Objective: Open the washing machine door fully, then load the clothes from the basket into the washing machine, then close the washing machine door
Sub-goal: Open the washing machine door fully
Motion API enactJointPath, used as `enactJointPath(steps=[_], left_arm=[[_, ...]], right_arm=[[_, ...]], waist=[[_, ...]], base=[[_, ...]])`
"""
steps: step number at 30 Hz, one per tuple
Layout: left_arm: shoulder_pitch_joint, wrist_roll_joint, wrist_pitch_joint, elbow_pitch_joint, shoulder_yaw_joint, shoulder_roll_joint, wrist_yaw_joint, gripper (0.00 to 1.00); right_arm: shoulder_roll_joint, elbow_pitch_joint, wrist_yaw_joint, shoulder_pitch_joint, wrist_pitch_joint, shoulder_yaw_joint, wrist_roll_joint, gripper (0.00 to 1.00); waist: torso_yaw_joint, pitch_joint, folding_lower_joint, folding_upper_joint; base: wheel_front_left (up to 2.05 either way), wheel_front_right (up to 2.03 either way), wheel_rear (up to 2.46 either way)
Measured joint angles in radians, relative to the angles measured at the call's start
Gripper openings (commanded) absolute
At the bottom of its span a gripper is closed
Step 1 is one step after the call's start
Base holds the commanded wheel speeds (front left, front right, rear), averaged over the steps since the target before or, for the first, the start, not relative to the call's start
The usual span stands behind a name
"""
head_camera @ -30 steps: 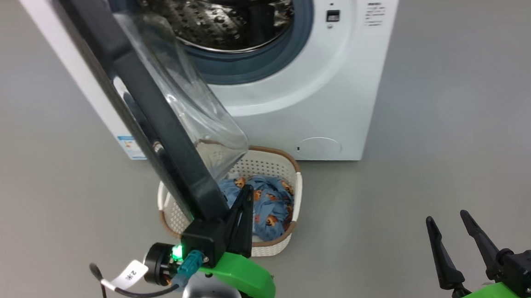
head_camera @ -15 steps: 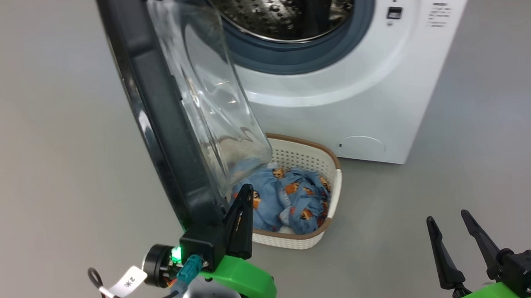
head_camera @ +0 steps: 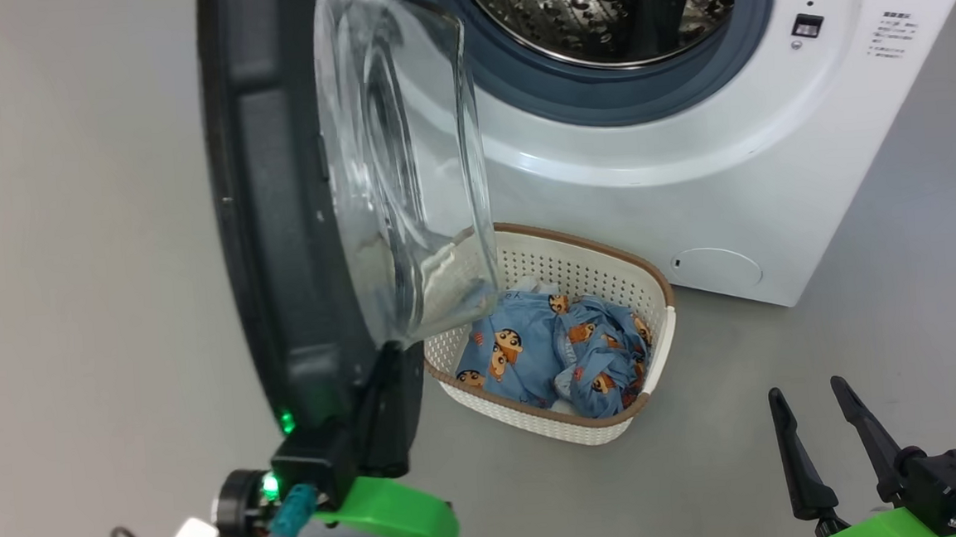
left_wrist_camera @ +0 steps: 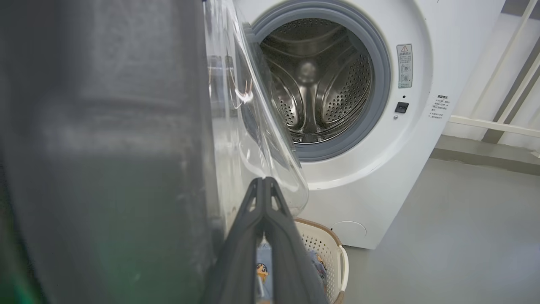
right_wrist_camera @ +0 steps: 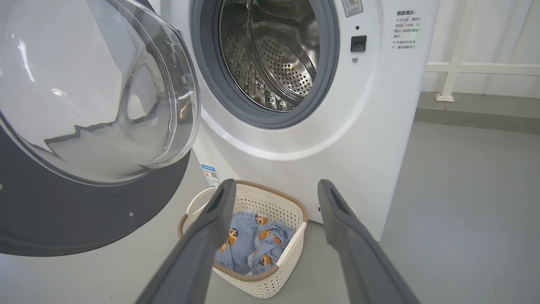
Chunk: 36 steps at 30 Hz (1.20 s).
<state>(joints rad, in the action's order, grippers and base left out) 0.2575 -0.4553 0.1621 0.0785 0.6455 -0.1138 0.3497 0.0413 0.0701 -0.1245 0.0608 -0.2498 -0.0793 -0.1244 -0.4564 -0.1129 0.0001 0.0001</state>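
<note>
Head view showed the washing machine door (head_camera: 293, 230) swung out edge-on at 10 o'clock, its clear glass bowl (head_camera: 406, 181) bulging toward the steel drum (head_camera: 603, 12) of the washing machine (head_camera: 689, 197) at 1 o'clock. The left gripper (left_wrist_camera: 263, 185) sat at 7 o'clock by the door's lower rim with its fingers pressed together on nothing. Whether they touched the rim I could not tell. The right gripper (head_camera: 804, 390) waited at 4 o'clock, fingers spread and empty.

The door looked stiff and fairly heavy, swinging on its hinge. Its glossy rim was probably slick, so a push on the rim would suit better than one on the glass. The clothes (head_camera: 549, 347) lay crumpled in the basket (head_camera: 586, 266) on the floor, just below centre toward 5 o'clock. They seemed soft, light and floppy, best pinched at a raised fold on top of the heap. The basket itself looked light and might slide.

The hinge was hidden, and the door's top was cut off. The bowl blurred the basket's 9 o'clock end. How many garments there were stayed unclear.
</note>
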Motion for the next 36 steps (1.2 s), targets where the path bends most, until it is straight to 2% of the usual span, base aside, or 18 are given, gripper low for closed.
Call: enactJointPath(steps=[13, 22, 32, 36], left_arm=[[-0.061, -0.031, 0.047, -0.012, -0.116, -0.062, 0.052, 0.00], [-0.074, -0.048, 0.078, -0.004, -0.242, -0.101, 0.078, 0.00], [-0.070, -0.058, 0.091, 0.009, -0.389, -0.105, 0.075, 0.00], [-0.058, -0.058, 0.091, 0.020, -0.481, -0.101, 0.026, 0.00]], right_arm=[[0.000, -0.005, 0.000, 0.000, 0.000, 0.000, 0.003, 1.00], [0.000, -0.028, 0.000, -0.002, 0.002, -0.001, 0.012, 1.00], [0.026, -0.069, 0.000, -0.029, 0.021, -0.003, 0.018, 1.00], [0.037, -0.083, 0.000, -0.047, 0.028, -0.004, 0.018, 1.00]], waist=[[0.004, -0.004, 0.0000, 0.0000], [0.014, -0.035, 0.0000, 0.0000], [0.027, -0.102, 0.0000, 0.0000], [0.035, -0.136, 0.0000, 0.0000]], base=[[0.00, 0.00, 0.00], [0.00, 0.00, 0.00], [0.00, 0.00, 0.00], [0.00, 0.00, 0.00]])
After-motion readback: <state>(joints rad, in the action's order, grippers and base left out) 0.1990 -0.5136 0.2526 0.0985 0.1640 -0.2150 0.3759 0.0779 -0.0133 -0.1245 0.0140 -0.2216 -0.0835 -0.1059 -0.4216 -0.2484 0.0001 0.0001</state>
